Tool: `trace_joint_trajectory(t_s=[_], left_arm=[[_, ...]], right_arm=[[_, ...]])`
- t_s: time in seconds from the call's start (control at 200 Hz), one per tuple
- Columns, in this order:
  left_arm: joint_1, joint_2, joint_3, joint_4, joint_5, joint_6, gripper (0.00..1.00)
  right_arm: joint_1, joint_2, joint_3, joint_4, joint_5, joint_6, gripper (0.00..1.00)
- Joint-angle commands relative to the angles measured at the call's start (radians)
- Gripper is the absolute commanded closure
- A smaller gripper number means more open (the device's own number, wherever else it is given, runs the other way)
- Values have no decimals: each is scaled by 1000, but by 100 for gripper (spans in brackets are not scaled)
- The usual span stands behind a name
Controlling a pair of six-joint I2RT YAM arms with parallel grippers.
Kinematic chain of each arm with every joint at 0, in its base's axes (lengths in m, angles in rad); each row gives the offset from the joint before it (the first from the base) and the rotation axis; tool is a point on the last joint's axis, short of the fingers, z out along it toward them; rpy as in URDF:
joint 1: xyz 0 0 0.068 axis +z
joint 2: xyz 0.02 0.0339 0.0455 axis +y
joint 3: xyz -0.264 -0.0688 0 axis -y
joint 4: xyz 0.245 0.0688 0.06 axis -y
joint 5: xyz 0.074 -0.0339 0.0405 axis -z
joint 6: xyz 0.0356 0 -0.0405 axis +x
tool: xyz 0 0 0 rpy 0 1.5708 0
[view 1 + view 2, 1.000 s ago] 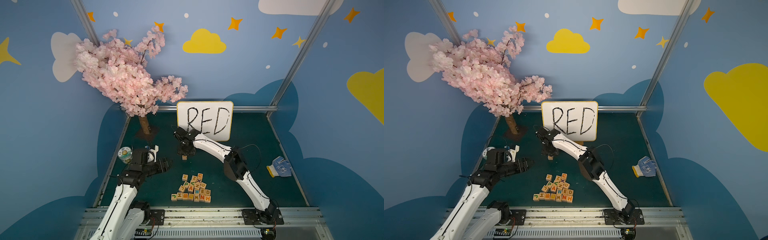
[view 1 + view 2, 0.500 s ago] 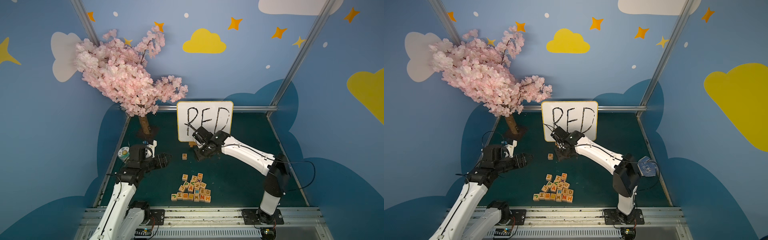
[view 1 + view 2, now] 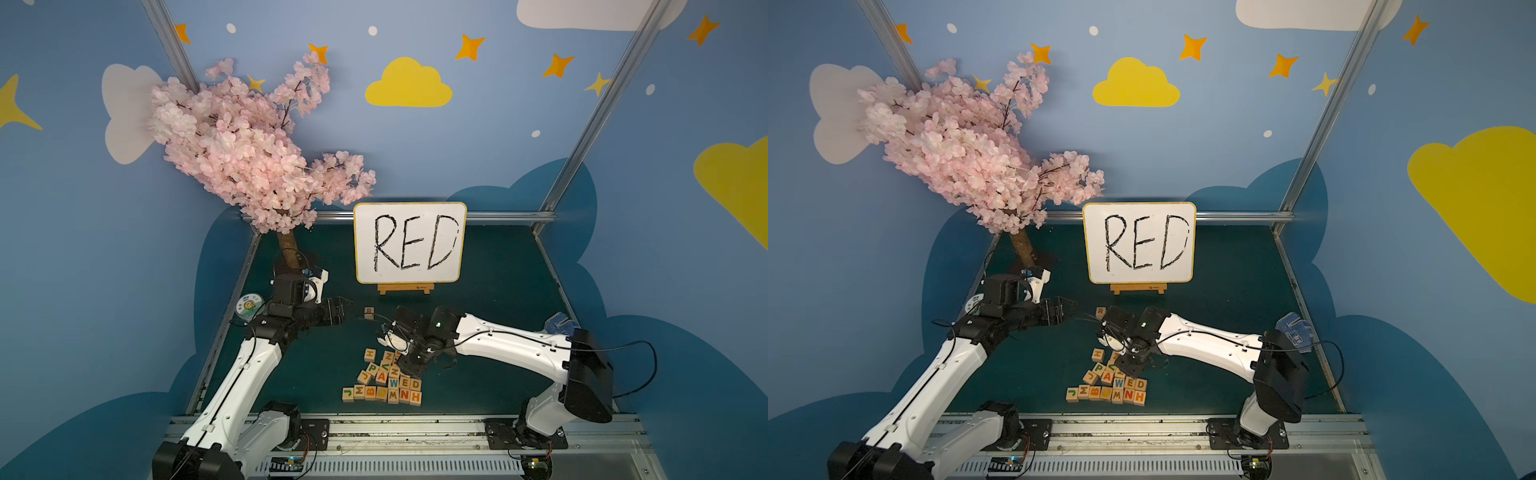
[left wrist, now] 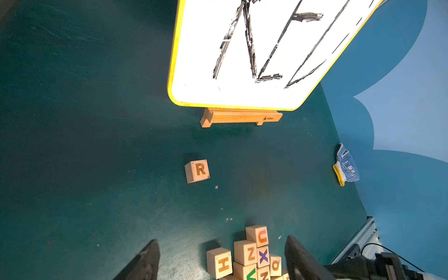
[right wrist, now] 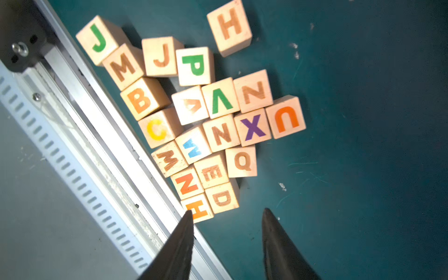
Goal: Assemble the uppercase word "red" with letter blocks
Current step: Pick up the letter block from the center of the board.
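The R letter block point(image 3: 369, 311) point(image 3: 1101, 311) point(image 4: 197, 170) lies alone on the green mat in front of the whiteboard. The other letter blocks sit in a pile point(image 3: 384, 380) point(image 3: 1111, 380) near the front rail. In that pile the E block point(image 5: 211, 173) and D block point(image 5: 222, 197) lie side by side. My right gripper point(image 3: 409, 368) point(image 5: 228, 211) hangs over the pile, open and empty, its tips near the D and an orange H. My left gripper point(image 3: 345, 309) point(image 4: 221, 240) hovers left of the R block, open and empty.
A yellow-framed whiteboard point(image 3: 409, 243) reading RED stands on a wooden easel at the back. A pink blossom tree point(image 3: 257, 141) fills the back left. A tape roll point(image 3: 248, 305) lies at the left edge and a blue glove point(image 3: 561, 324) at the right. The metal rail point(image 3: 395, 428) borders the front.
My right arm has pulled away from the R block near the whiteboard and swung forward over the pile. The R block stays on the mat. My left arm shifted slightly.
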Motion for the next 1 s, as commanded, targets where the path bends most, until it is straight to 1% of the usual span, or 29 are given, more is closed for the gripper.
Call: trace_joint_trajectory(t_s=[0.0, 0.22, 0.335, 0.671, 0.891, 0.996], left_arm=[[-3, -18, -15, 17, -20, 6, 20], [-3, -17, -17, 14, -32, 3, 21], [-3, -22, -19, 14, -38, 2, 21], [2, -21, -19, 16, -39, 2, 21], [6, -22, -18, 16, -46, 2, 21], [10, -23, -20, 18, -45, 2, 21]], right_arm=[[22, 29, -10, 12, -24, -25, 60], [64, 95, -9, 0, -8, -31, 67], [73, 106, -26, 21, -20, -31, 68], [70, 149, -34, 48, -30, -39, 67], [51, 159, -37, 75, -50, -43, 63], [47, 163, -37, 71, -50, -45, 62]])
